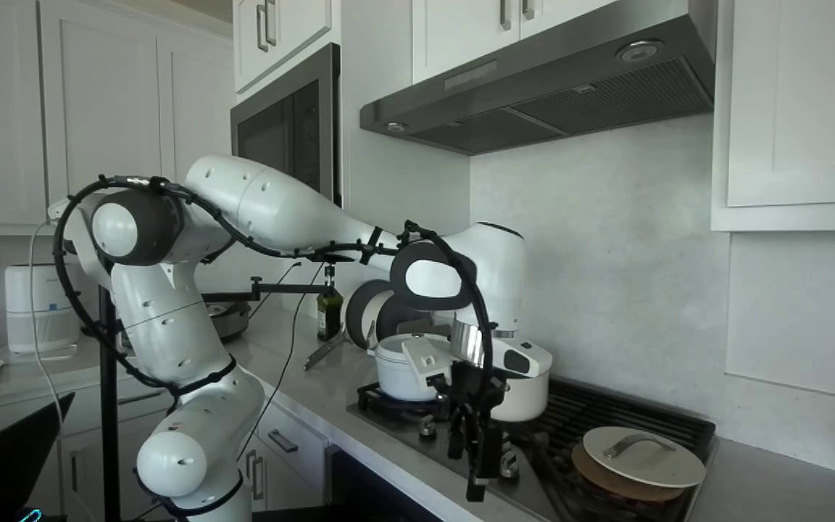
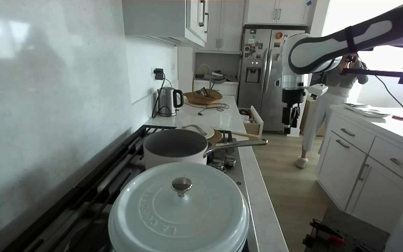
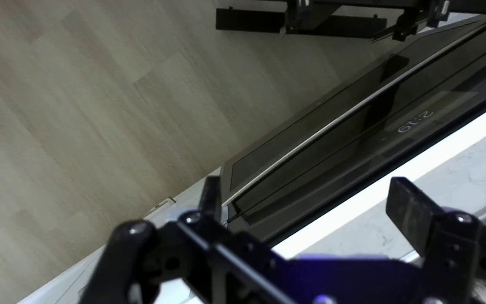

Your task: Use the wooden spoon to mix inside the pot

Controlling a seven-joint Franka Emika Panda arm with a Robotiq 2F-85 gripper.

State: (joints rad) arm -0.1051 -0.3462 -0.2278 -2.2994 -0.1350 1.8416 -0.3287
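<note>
OK, jaws wide open, nothing gripped; wrist view has the fingertips (image 3: 414,215) well apart, w/ the oven front (image 3: 336,177) & pale desk (image 3: 471,177) below. Robot arm (image 1: 287,206) holds them pointing approx. straight down, by the front of the stove (image 1: 606,406); in an exterior view they look to hang past the desk edge, over the floor (image 2: 278,157). Wooden spoon (image 2: 245,134) is prob. the slim tan strip beyond the pot (image 2: 156,159), near the desk's front edge; which end shows I can't tell. Pot's uncovered on the stove, grey inside, handle (image 2: 238,143) pointing toward that same edge. Dutch oven (image 1: 399,377), white, lid on, sits next to it. At the stove's opposite end a cream lid (image 1: 678,467) w/ curved metal grip lies on a brown round board (image 1: 606,484). Bkgd: kettle (image 2: 166,101) & wicker basket (image 2: 196,100) on the desk, fridge (image 2: 254,94) at the back, person (image 2: 338,82) standing nearby, partly hidden by the arm. Range hood (image 1: 555,87) above the stove; green bottle (image 1: 329,319) also on the desk.
</note>
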